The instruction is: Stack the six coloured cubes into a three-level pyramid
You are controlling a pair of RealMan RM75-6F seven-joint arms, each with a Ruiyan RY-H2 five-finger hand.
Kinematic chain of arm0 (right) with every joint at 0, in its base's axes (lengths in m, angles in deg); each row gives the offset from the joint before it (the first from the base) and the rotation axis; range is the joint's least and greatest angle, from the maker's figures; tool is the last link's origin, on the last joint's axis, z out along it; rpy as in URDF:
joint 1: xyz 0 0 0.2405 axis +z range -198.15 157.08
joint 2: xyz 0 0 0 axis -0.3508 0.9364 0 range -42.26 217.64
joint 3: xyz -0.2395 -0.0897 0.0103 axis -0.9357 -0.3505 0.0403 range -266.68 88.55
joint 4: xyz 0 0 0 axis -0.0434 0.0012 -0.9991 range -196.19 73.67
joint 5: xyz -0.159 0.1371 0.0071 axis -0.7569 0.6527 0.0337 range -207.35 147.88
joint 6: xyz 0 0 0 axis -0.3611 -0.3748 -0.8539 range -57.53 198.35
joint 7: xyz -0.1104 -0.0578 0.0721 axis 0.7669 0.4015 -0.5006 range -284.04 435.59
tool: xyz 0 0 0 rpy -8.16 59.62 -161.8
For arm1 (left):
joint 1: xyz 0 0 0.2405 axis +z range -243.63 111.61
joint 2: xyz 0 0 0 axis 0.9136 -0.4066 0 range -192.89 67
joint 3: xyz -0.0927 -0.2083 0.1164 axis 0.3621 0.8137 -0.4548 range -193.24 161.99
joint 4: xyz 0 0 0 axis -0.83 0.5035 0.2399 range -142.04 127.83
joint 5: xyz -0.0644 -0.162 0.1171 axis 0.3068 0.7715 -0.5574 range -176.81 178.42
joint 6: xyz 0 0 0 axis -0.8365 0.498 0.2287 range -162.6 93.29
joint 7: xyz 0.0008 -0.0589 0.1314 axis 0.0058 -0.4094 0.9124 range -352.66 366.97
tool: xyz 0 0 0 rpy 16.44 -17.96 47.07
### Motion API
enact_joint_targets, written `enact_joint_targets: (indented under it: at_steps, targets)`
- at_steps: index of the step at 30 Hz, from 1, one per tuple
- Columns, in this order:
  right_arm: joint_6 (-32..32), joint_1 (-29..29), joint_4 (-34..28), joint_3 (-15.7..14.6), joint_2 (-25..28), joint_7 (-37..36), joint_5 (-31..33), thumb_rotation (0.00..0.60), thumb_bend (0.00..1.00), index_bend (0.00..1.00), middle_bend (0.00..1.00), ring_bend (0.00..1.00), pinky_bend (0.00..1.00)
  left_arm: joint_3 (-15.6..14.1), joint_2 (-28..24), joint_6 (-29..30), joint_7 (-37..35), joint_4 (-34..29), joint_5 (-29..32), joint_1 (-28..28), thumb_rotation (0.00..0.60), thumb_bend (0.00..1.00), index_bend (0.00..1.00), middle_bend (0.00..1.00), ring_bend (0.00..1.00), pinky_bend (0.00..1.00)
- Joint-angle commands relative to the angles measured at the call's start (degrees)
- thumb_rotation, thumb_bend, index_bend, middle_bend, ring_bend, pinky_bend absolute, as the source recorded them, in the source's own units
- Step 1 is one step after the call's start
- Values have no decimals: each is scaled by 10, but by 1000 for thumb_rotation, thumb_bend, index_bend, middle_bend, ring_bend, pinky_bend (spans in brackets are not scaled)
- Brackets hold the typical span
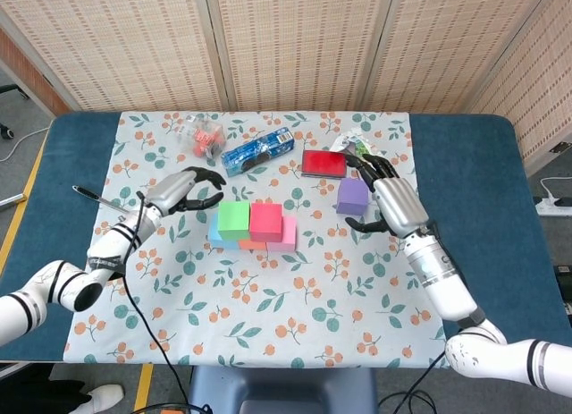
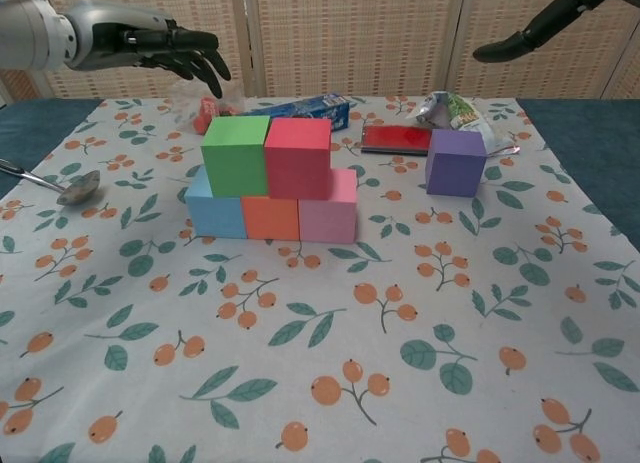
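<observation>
Fingers (image 1: 357, 164) of the right hand (image 1: 393, 204) were spread, empty, beside the purple wooden cube (image 1: 352, 196); left hand (image 1: 183, 190) half closed.

At frame centre, a green cube (image 1: 233, 219) and red cube (image 1: 265, 219) sat atop a partly hidden lower row. The purple cube (image 1: 352, 196) stood apart to the right, just beside the spread right hand (image 1: 391, 202). The left hand (image 1: 182, 190) hovered left, empty.

In the chest view the right hand (image 2: 545, 23) is cut by the top edge; the spoon (image 2: 60, 188) handle leaves at the left edge; the snack packets' (image 2: 455, 111) print is unreadable.
</observation>
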Motion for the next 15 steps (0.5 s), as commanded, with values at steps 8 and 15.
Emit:
enact_joint_targets:
  at_steps: [8,15]
  targets:
    - [-22,-6,30,1,-2,-31,-6,600,134,0,134,0,0,0,36,-13,70,4,36,-29,133,313,287,333,142,93]
    - [-29,-9,36,4,-1,-39,-8,600,134,0,134,0,0,-3,47,-14,107,8,60,-38,133,315,287,332,142,93]
